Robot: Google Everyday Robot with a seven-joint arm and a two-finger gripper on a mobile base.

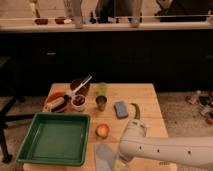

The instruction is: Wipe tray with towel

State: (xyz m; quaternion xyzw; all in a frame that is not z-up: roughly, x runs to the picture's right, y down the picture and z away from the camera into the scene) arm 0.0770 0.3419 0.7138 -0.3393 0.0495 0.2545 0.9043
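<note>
Green plastic tray [56, 141] sits at the front-left corner of the table [145, 97], long side along the front edge, and from the one camera view it looks bare inside. The towel [103, 156] lies flat on the wood at the front edge, just beside the tray's right rim. Part of it runs off the bottom of the shot, so I can't call its long axis. The white arm [170, 150] comes in low from the right over the front-right corner. The gripper [120, 161] is at its tip, right at the towel's right edge and mostly tucked under the arm, so I can't tell if it's touching the cloth. Jaws are spread wide with nothing in them. What matters imo: the towel is immediately left of the gripper and the tray is just past it, all in one line along the front edge. So grab first, then a short carry left over the rim. Room-wise, the orange fruit [102, 131] sits just behind the towel near the tray's back-right corner, and that's the one thing I'd worry about clipping. The blue block [120, 109], metal cup [101, 103] and reddish bowls [56, 102] are further back, well apart from that path.
</note>
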